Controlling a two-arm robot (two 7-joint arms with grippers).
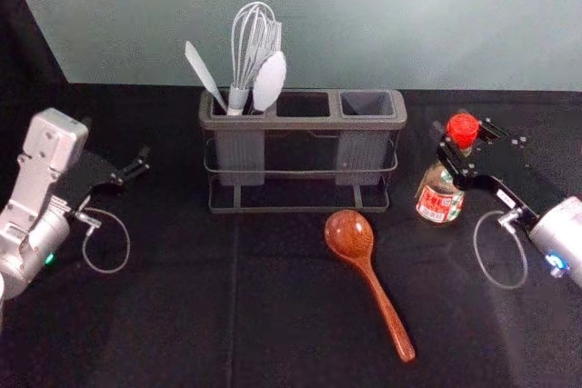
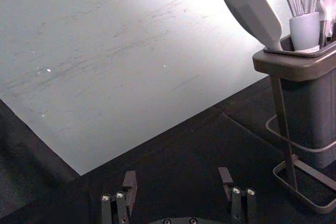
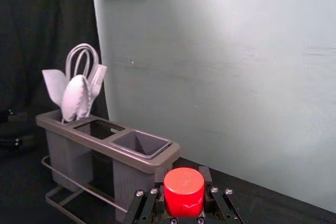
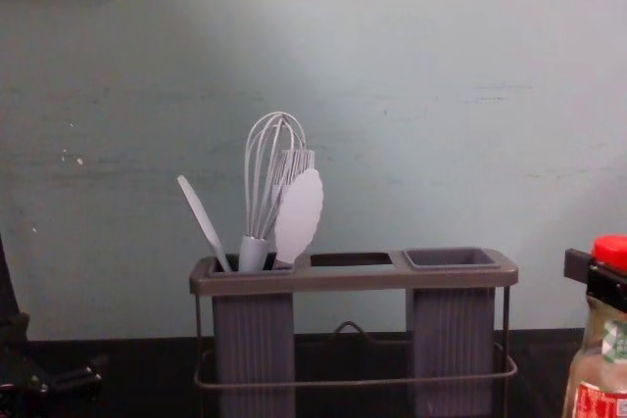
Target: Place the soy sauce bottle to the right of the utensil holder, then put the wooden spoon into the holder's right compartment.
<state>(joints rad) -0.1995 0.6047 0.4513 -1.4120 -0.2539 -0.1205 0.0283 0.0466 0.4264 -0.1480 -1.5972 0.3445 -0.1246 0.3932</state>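
Red-capped and clear-walled, the soy sauce bottle (image 1: 439, 202) is clamped near its cap by your right gripper (image 3: 184, 176), right of the grey-brown, wire-framed utensil holder (image 1: 305, 123). You look to be on the placing step: make sure its base is settled, then release and back off cleanly before going for the glossy brown wooden spoon (image 1: 350, 235) in front. The grey right compartment (image 4: 453, 340) looks empty; the left one (image 4: 255, 340) holds a pale whisk (image 1: 253, 43) and other utensils. Your left gripper (image 2: 177, 176) hangs open, left of the holder.

There is one bottle (image 1: 438, 203), one holder (image 1: 303, 123), one wooden spoon (image 1: 350, 235) and four pale utensils (image 1: 270, 81).
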